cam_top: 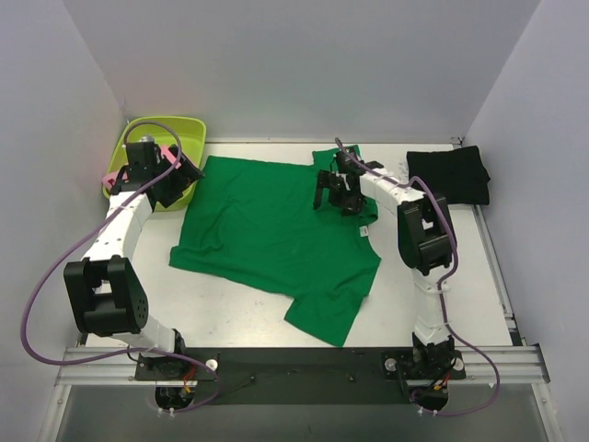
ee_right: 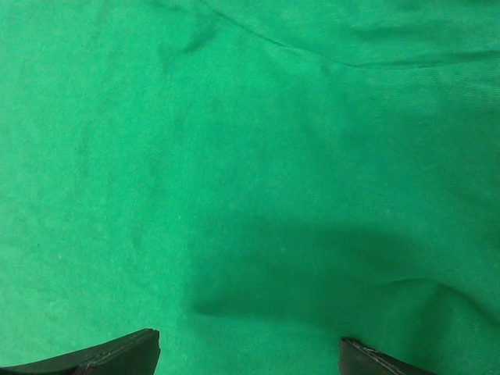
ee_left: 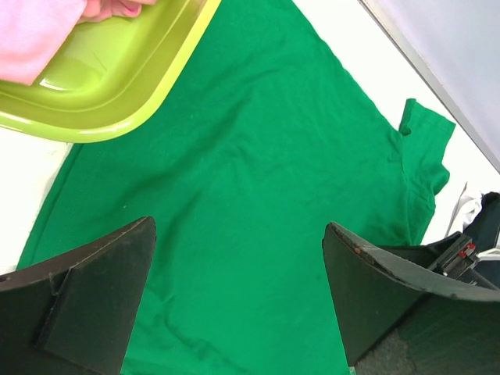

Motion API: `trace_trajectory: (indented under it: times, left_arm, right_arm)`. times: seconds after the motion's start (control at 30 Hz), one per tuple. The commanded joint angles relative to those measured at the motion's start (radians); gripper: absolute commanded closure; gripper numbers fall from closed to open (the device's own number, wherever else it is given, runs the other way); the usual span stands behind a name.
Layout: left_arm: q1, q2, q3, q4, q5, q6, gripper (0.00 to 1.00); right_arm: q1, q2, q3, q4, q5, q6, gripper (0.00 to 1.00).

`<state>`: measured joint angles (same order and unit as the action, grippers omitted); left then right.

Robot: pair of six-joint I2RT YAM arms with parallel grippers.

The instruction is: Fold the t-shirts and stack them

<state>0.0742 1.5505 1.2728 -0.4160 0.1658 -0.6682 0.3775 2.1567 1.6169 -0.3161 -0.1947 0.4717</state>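
Green t-shirt (cam_top: 267, 230) spread flat mid-desk (cam_top: 230, 318), skewed; one sleeve toward 12 o'clock, another part reaching toward 5 o'clock. Black t-shirt (cam_top: 449, 173) lies as compact rectangle at 2 o'clock, apart from green one. Pink t-shirt (ee_left: 39, 31) bunched in lime tub (cam_top: 189, 123) at 10 o'clock, tub just beside green cloth's edge. Left fingers (ee_left: 94, 297) wide apart, empty, above shirt's 10 o'clock edge by tub. Right fingers (ee_right: 117, 355) wide apart, empty, low over green cloth near 1 o'clock.
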Motion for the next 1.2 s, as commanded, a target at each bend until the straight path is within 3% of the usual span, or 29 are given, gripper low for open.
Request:
trace_trajectory:
  times: [0.0, 0.53, 0.83, 0.93, 1.17]
  left_arm:
    - [0.006, -0.017, -0.001, 0.026, 0.014, 0.015, 0.02]
    - [-0.022, -0.015, -0.127, 0.06, 0.015, 0.019, 0.03]
    - [-0.067, -0.112, -0.259, 0.069, -0.075, 0.004, 0.02]
    - [-0.1, -0.147, -0.274, 0.06, -0.081, 0.001, 0.02]
    - [-0.188, -0.254, -0.331, 0.011, -0.11, 0.007, 0.03]
  right_arm:
    - [-0.063, 0.081, 0.069, -0.115, 0.041, -0.038, 0.0]
    - [-0.233, 0.344, 0.595, -0.362, 0.026, -0.079, 0.0]
    - [-0.247, 0.358, 0.729, -0.37, 0.017, -0.117, 0.0]
    - [-0.241, 0.266, 0.661, -0.319, 0.003, -0.116, 0.0]
    - [-0.114, -0.245, 0.066, -0.055, 0.15, -0.114, 0.0]
